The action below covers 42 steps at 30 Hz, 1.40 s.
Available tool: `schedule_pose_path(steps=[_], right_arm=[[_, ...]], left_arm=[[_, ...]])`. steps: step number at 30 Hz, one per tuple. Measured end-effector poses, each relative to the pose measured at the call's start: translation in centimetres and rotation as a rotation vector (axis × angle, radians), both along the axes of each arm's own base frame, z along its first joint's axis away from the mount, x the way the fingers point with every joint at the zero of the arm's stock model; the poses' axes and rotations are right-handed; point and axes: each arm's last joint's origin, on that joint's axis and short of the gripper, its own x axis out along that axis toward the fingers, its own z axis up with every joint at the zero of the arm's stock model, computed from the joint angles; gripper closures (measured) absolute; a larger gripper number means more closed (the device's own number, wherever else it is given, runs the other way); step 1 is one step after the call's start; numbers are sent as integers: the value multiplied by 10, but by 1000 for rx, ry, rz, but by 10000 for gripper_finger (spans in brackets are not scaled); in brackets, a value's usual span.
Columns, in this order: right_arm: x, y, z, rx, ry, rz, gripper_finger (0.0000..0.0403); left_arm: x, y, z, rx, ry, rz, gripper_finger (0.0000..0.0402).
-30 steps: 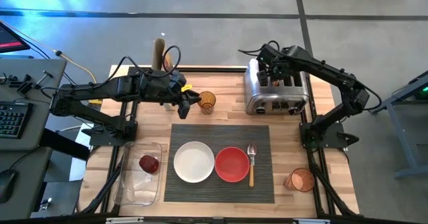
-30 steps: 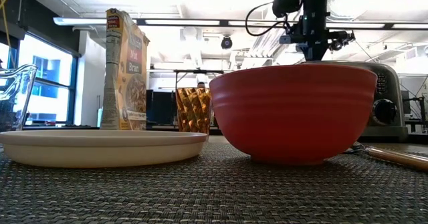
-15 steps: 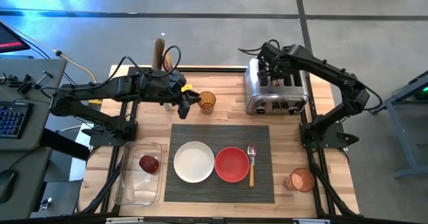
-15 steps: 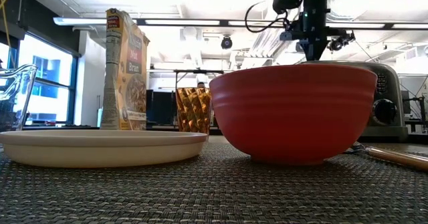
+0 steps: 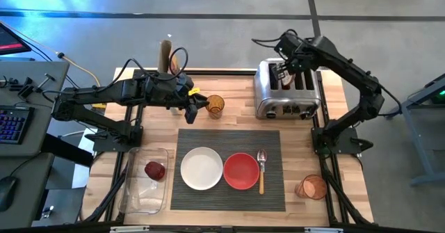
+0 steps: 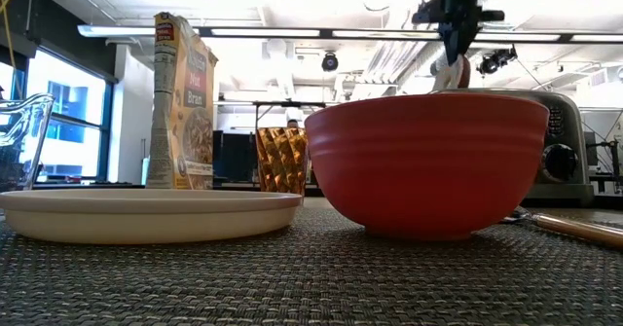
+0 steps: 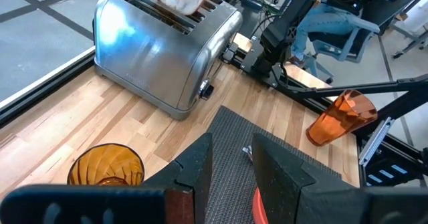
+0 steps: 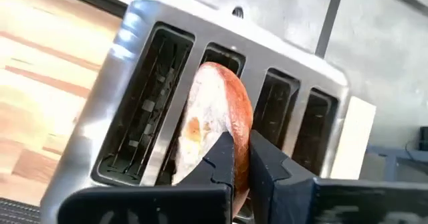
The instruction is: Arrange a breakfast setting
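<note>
Chrome toaster sits just below the right gripper, pinched onto the bagel half; left gripper narrowly parted, empty.

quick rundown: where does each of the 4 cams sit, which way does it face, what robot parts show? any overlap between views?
High: overhead, facing straight down on the table; both arms, left gripper by the amber glass, right gripper over the toaster.
Low: at mat level, facing across red bowl and white plate; right gripper above.
Left wrist: faces the toaster; own fingers at bottom.
Right wrist: looks down at the toaster slots; own fingers pinch the bagel half.
Shared: bagel half and toaster show in all four.
</note>
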Motion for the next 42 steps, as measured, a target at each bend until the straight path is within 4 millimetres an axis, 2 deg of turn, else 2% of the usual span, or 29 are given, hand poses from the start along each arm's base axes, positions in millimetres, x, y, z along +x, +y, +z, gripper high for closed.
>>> schedule_pose_path(steps=[9,18,28,42], right_arm=[[-9,12,39,-61,-30,74,403],[1,41,65,-107,-115,239,403],[24,93,68,-91,-182,473,403],[51,182,83,-114,-459,828,403]], left_arm=[[0,0,0,-6,1,-11,307],[0,-3,-2,-32,18,-110,307],[0,-14,-2,-56,17,-249,307],[-1,-47,-2,50,21,-441,307]])
